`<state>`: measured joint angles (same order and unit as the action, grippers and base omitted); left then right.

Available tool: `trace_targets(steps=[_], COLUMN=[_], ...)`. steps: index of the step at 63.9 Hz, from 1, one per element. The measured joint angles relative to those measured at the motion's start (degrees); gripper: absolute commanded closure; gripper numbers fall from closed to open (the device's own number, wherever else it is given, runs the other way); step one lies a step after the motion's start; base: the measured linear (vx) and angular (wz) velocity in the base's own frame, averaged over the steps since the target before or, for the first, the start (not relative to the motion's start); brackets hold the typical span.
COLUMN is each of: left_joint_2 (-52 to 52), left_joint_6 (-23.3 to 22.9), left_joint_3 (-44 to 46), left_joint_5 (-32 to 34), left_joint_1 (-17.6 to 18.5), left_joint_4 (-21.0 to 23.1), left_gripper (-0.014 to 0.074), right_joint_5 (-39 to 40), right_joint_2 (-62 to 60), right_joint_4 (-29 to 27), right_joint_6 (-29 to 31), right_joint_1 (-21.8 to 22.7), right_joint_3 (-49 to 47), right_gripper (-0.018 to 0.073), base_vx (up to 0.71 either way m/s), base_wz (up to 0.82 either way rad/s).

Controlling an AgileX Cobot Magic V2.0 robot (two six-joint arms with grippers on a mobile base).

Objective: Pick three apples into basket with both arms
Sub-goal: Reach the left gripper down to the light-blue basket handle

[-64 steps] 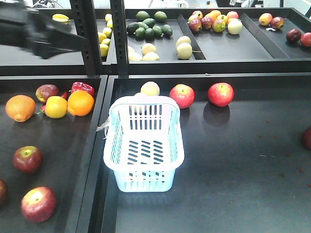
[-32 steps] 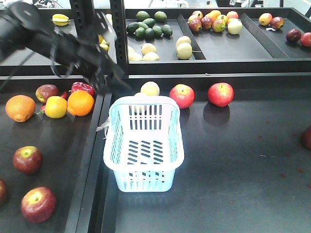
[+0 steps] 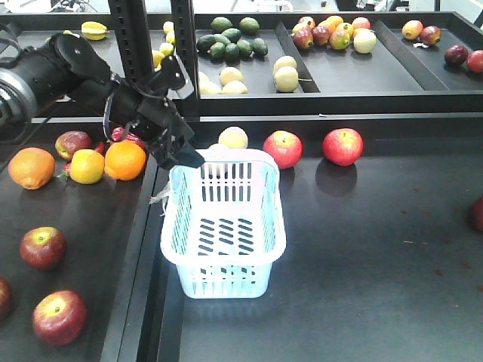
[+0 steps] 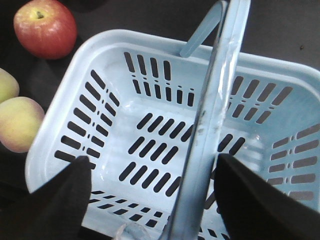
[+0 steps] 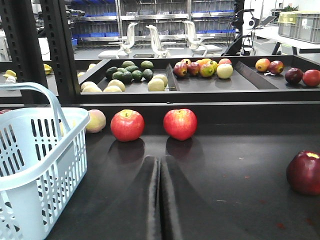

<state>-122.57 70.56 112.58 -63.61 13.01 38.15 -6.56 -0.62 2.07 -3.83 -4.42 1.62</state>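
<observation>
From the front, the left arm (image 3: 68, 72) reaches in from 10 o'clock. Its left gripper (image 3: 181, 154) hangs over the far left corner of the basket (image 3: 224, 260), which stands empty on the dark tray (image 3: 362, 286). This view does not show how far the fingers are parted. A yellow apple (image 3: 233, 137) sits just behind the basket's far rim at 12 o'clock, and two red apples (image 3: 283, 148) (image 3: 343, 146) lie apart at 1 o'clock. In the neighbouring tray, oranges (image 3: 125, 160) lie at 10 o'clock of the basket and two dark red apples (image 3: 43, 247) (image 3: 59, 317) at 8 o'clock. Another dark red apple (image 3: 477, 213) is cut off by the picture's edge at 3 o'clock. The left wrist view looks down into the basket (image 4: 165, 80). The left gripper (image 4: 152, 161) is spread wide, with fingers (image 4: 60, 200) at 7 and 5 o'clock. The swing handle (image 4: 215, 100) runs between them, nearer the 5 o'clock finger, and contact cannot be told. Outside the rim, a red apple (image 4: 45, 27) lies at 11 o'clock and a yellow apple (image 4: 20, 122) at 9 o'clock. In the right wrist view, the right gripper (image 5: 159, 165) is pressed together on nothing, low over the tray at 6 o'clock. The basket (image 5: 35, 150) stands at 8 o'clock, two red apples (image 5: 127, 125) (image 5: 180, 123) lie at 12 o'clock, and a dark red apple (image 5: 304, 172) at 4 o'clock.
</observation>
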Motion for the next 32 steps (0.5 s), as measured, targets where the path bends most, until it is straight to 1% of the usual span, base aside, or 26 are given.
trace_targets(steps=[9,19,24,32], left_joint_2=[-1.68,-3.71,-4.44,-4.57], left_joint_6=[0.32,0.69,0.69,0.69], left_joint_3=[0.0,0.0,0.0,0.0], left_joint_5=[0.24,0.24,0.24,0.1], left_joint_1=[0.0,0.0,0.0,0.0], left_joint_4=[-0.04,-0.04,-0.07,-0.07], left_gripper=[0.011,0.0168,0.0223,0.036], right_joint_5=[0.0,0.0,0.0,0.0], right_joint_2=[0.0,0.0,0.0,0.0], right_joint_4=[0.0,0.0,0.0,0.0], right_joint_6=[0.0,0.0,0.0,0.0], right_joint_1=[0.0,0.0,0.0,0.0], right_joint_3=[0.0,0.0,0.0,0.0], right_gripper=[0.0564,0.0564,0.0564,0.0564], base_vx=[0.0,0.0,0.0,0.0], base_wz=[0.0,0.0,0.0,0.0])
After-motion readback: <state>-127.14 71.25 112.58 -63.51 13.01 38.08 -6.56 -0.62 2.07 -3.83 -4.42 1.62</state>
